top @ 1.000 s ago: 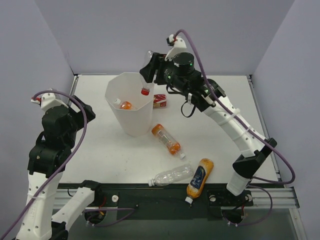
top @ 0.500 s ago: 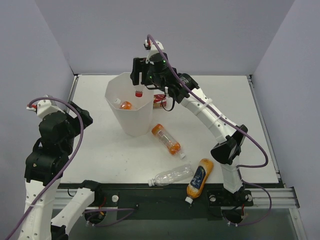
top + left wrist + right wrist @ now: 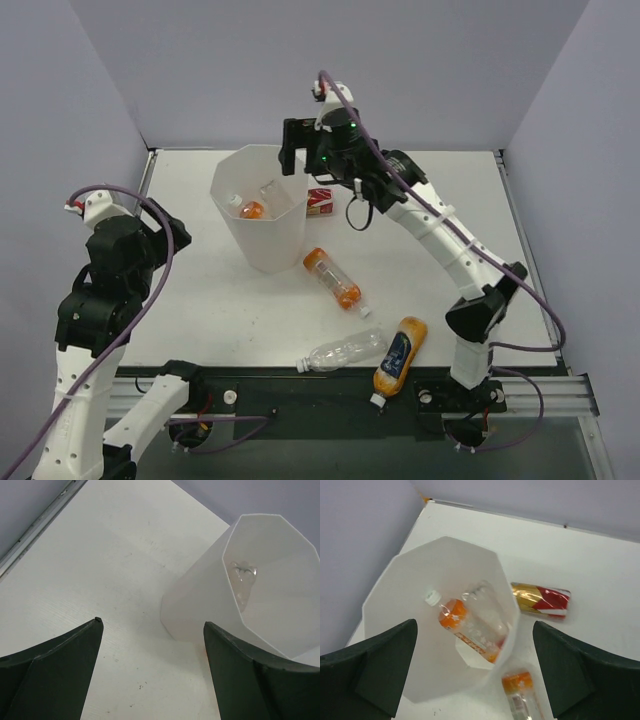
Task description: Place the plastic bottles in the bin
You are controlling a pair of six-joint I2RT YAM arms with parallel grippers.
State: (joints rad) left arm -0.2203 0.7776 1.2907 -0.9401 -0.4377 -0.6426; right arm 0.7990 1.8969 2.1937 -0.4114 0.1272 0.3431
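**Over the bin, open fingers; three bottles left on the table**

Above the far-left part of the table (image 3: 200, 300), the right gripper (image 3: 474, 624) hangs over the mouth of the white bin (image 3: 268, 245). Its fingers are spread wide with nothing between them. Directly below it, inside the bin, lies a white-capped bottle (image 3: 452, 615) with orange contents. What looks like a second, clear bottle (image 3: 481, 595) rests across it. The two overlap, so the count inside is a judgement rather than a certainty.

Three more bottles lie on their sides on the table, so the job appears somewhat under half done. An orange-filled bottle (image 3: 332, 280) sits just to the near right of the bin's base. At the near edge, a clear bottle (image 3: 343, 350) and an orange bottle with a dark label (image 3: 399, 356) lie just beside each other. All three are well apart from the right gripper, on its near side.

The left gripper (image 3: 152, 622) hovers at the near left, also wide open and empty. It faces the bin's left wall without touching it. A small red box (image 3: 320, 201) lies just right of the bin.
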